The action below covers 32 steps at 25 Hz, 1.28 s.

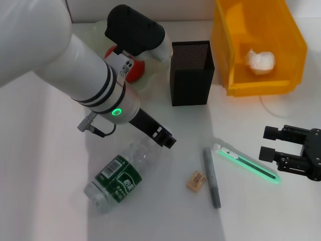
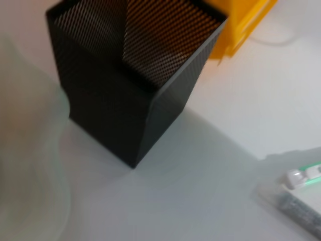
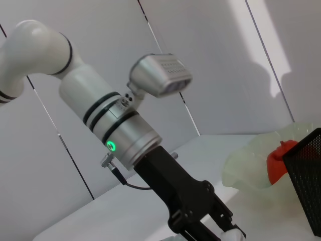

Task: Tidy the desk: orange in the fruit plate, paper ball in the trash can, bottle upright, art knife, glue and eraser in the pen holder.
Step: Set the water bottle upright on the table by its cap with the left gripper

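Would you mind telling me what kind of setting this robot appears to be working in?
Probably a staged desk in a robotics lab: a plain white table holding office items like a black mesh pen holder and an eraser, with bare panelled walls behind in the right wrist view.

A: Where's open room?

B: The bare tabletop (image 1: 45,165) left of the bottle (image 1: 116,178), and the near right corner.

A: What blocks?

B: The left arm (image 1: 95,80) crosses the middle (over the bottle's cap end); pen holder (image 1: 191,73) and trash can (image 1: 258,47) wall the far right.
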Each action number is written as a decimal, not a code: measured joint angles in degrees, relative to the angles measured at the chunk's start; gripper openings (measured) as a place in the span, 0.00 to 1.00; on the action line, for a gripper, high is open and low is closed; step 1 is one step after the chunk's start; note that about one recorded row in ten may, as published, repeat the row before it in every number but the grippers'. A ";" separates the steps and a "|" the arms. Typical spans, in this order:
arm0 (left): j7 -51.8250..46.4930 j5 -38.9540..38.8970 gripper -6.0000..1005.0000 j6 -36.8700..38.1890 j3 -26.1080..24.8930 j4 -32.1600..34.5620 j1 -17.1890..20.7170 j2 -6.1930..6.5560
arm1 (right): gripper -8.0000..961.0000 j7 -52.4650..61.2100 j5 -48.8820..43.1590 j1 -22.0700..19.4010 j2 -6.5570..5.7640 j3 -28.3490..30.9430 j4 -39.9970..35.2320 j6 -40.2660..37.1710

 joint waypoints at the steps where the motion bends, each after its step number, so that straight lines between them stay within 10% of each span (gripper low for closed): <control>1: 0.53 0.01 0.46 0.21 -0.01 1.62 0.80 0.08 | 0.69 0.00 0.02 0.00 0.00 0.00 0.00 0.00; 14: 15.83 -11.56 0.45 0.58 -8.65 18.28 14.19 0.25 | 0.69 0.17 0.40 0.63 0.10 1.26 0.04 -0.02; 32: 51.46 -43.81 0.44 0.52 -24.96 -2.95 18.33 0.33 | 0.69 0.56 0.49 1.53 0.73 2.10 1.66 0.08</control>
